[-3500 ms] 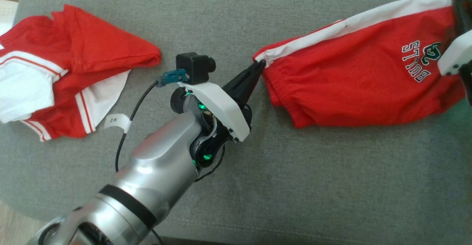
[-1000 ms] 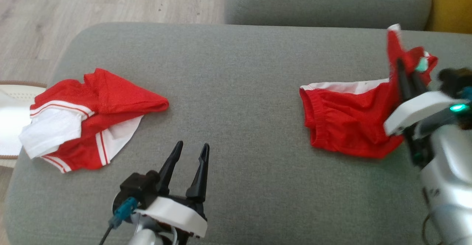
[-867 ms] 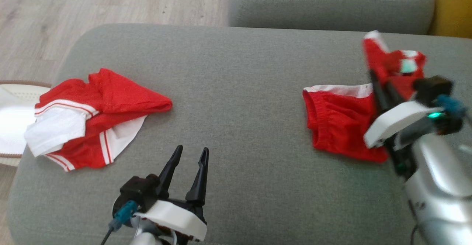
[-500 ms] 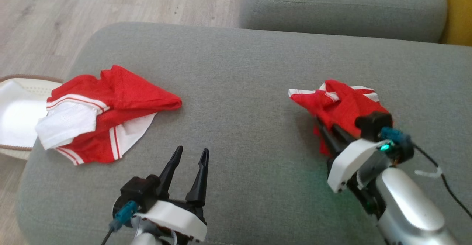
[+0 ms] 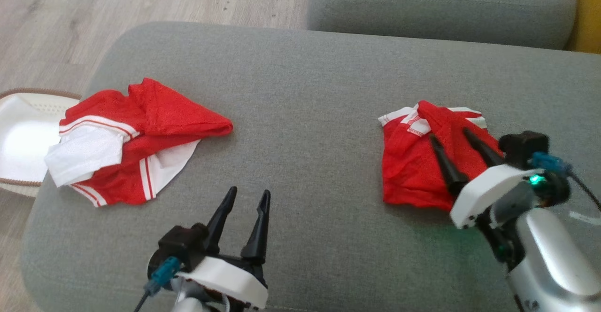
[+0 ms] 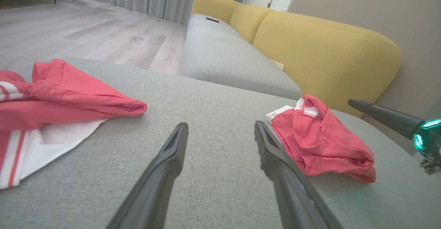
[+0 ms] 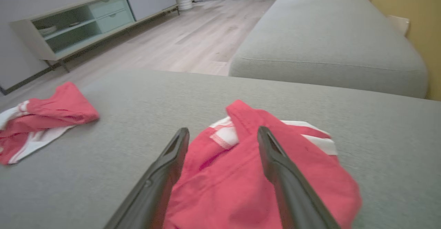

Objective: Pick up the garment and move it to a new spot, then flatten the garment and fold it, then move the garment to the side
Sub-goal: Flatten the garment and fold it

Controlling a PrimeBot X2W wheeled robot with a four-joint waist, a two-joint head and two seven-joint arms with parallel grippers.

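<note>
The folded red garment lies bunched at the right middle of the head view, on the grey sofa cushion; the right gripper hovers over it, fingers spread and empty; the left gripper, at lower centre-left, has its fingers likewise apart, holding nothing; another red-and-white garment lies at the left.

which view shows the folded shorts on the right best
Head view: the shorts show nearly whole from above, under the open right gripper. Left wrist view shows them side-on; right wrist view crops their near edge.
</note>
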